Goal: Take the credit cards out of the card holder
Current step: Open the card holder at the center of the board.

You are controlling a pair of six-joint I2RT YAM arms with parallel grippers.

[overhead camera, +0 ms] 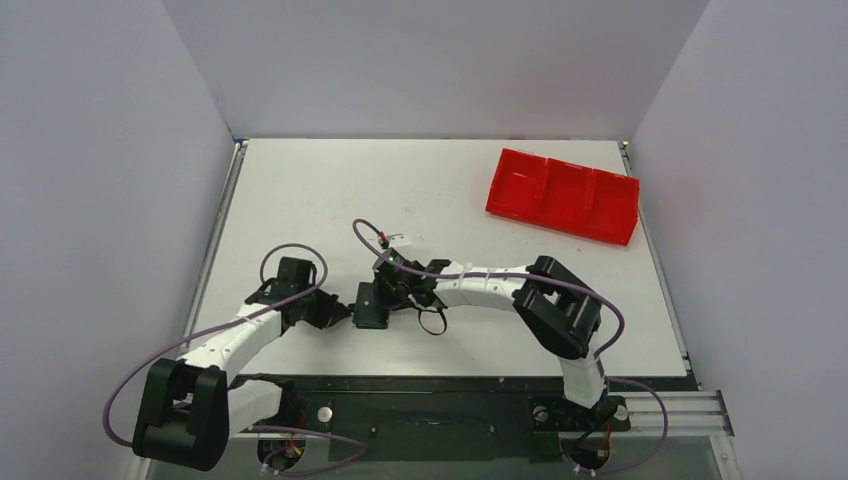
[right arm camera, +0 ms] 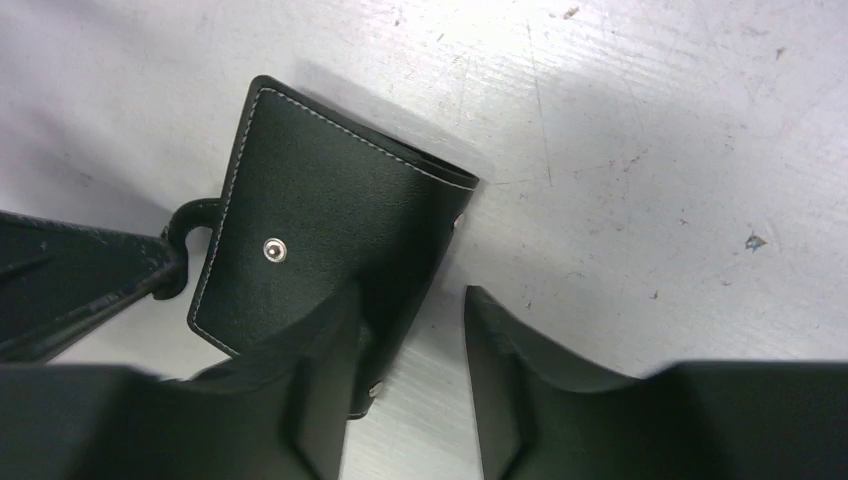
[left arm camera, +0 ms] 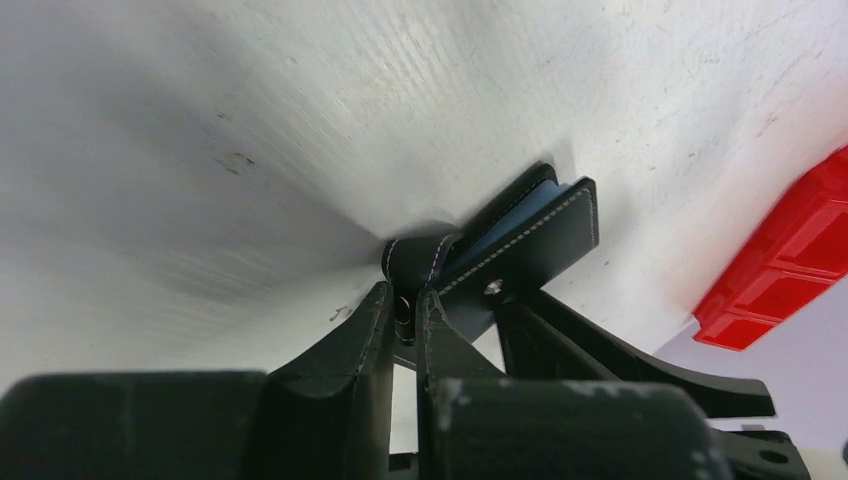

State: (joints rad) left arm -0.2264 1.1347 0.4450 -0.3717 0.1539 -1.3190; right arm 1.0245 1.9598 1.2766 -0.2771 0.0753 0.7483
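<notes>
The card holder point(overhead camera: 371, 308) is a flat black leather wallet with white stitching and a snap stud, lying on the white table between both arms. My left gripper point(overhead camera: 337, 312) is shut on the small strap loop point(left arm camera: 415, 258) at the holder's end point(left arm camera: 540, 240). A bluish edge point(left arm camera: 505, 222) shows between its flaps. My right gripper point(right arm camera: 410, 315) is open just above the holder point(right arm camera: 330, 190). One of its fingers point(right arm camera: 320, 350) lies over the holder's face, the other over bare table beside it. The credit cards are hidden.
A red three-compartment tray point(overhead camera: 563, 195) stands at the back right of the table and shows at the right edge of the left wrist view point(left arm camera: 790, 260). A small white part of the right gripper shows at its cable plug. Grey walls enclose the table.
</notes>
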